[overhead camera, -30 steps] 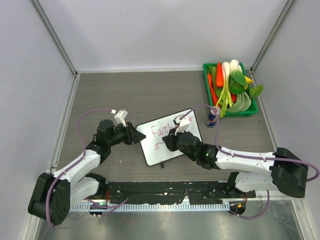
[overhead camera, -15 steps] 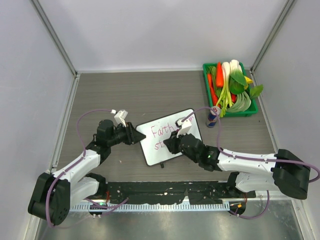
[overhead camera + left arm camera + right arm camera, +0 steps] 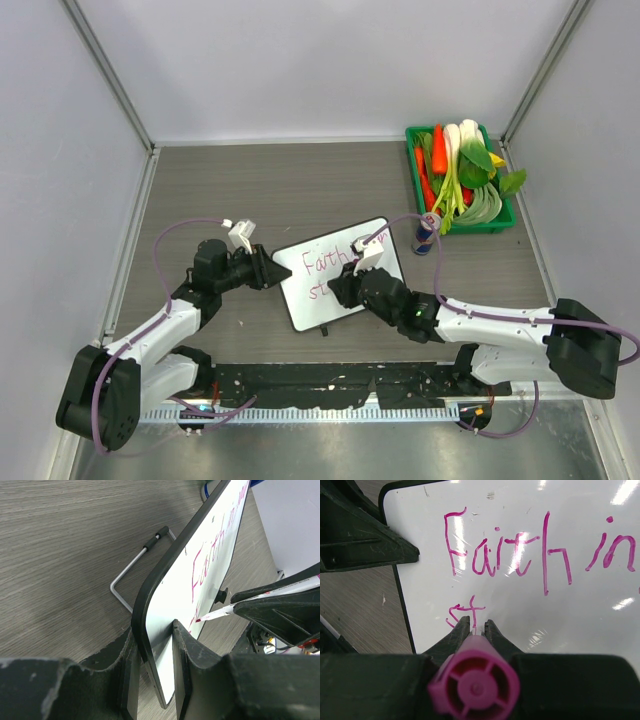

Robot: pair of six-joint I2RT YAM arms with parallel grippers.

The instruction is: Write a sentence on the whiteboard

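The whiteboard (image 3: 303, 303) stands tilted at the table's middle. My left gripper (image 3: 268, 272) is shut on its left edge; in the left wrist view the fingers (image 3: 187, 645) pinch the board (image 3: 220, 555) from both sides. My right gripper (image 3: 342, 290) is shut on a pink marker (image 3: 475, 680), whose tip touches the board (image 3: 570, 620) just below the "t". The sentence reads "Faith in" (image 3: 520, 555) on the top line and "st" (image 3: 465, 612) below it. The marker tip also shows in the left wrist view (image 3: 215, 614).
A green tray (image 3: 412, 165) of carrots, leeks and greens stands at the back right. A small blue and red can (image 3: 426, 236) stands beside it, near the board's right corner. The board's wire stand (image 3: 131, 574) rests on the table behind it.
The "t" was added after the "s" on the second line. My right gripper shifted slightly right and down along the board. The left gripper has not moved.
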